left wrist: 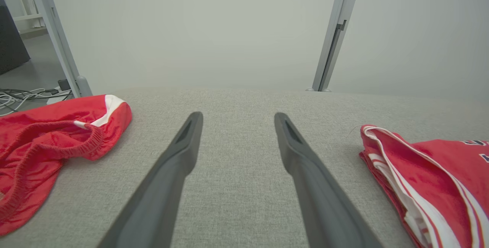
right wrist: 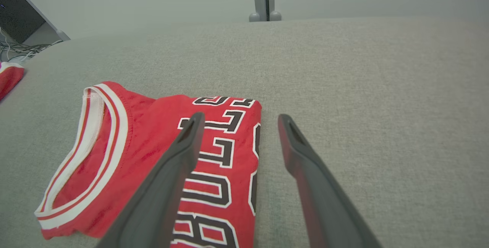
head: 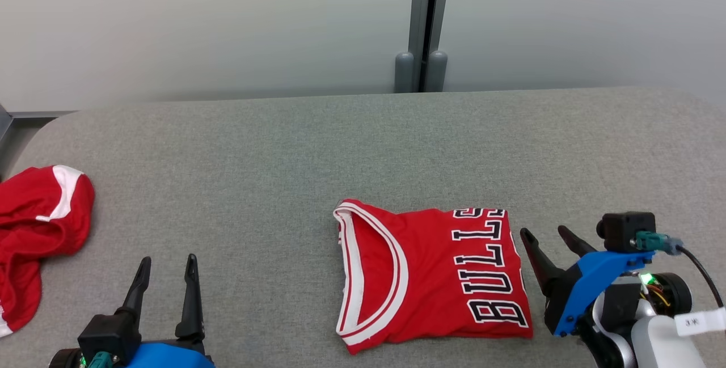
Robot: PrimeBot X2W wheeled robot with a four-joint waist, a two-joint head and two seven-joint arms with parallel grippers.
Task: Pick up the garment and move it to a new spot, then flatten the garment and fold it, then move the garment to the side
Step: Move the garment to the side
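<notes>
Right gripper [head: 543, 232] sits just beside the jersey [head: 431, 274], at its right edge. Its fingers are spread and empty, and it's not touching the cloth as far as I can tell. Left gripper [head: 169, 260] is spread and empty too, over bare table [head: 283, 147], well apart from the jersey. Jersey's already folded, lying right of centre near the front edge. Risk imo: pinching only the top layer for the sideways move would peel the fold open, and dragging it could bunch it up. Red shorts [head: 39, 226] sit far left.
</notes>
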